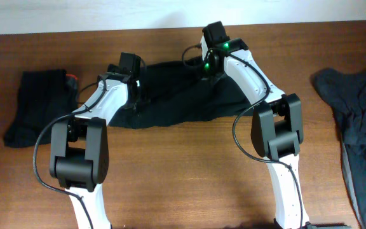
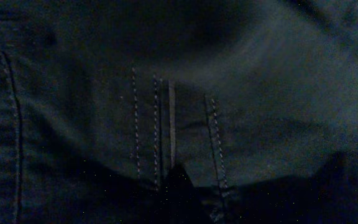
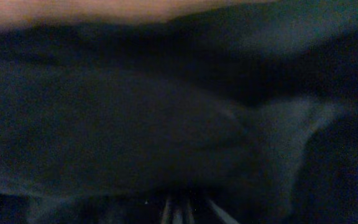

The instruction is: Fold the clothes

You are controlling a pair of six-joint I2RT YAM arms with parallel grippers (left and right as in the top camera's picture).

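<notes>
Overhead, the left gripper (image 1: 135, 98) and the right gripper (image 1: 208, 73) are reaching into the black garment (image 1: 170, 105) lying mid-table (image 1: 189, 165). Both wrist views are showing mostly dark cloth; the left gripper is closed, the right nearly closed. Each should probably be pinching an edge evenly before lifting.

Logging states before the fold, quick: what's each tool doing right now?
Left tool: down on the black garment, closed.
Right tool: same garment, nearly closed.
</notes>
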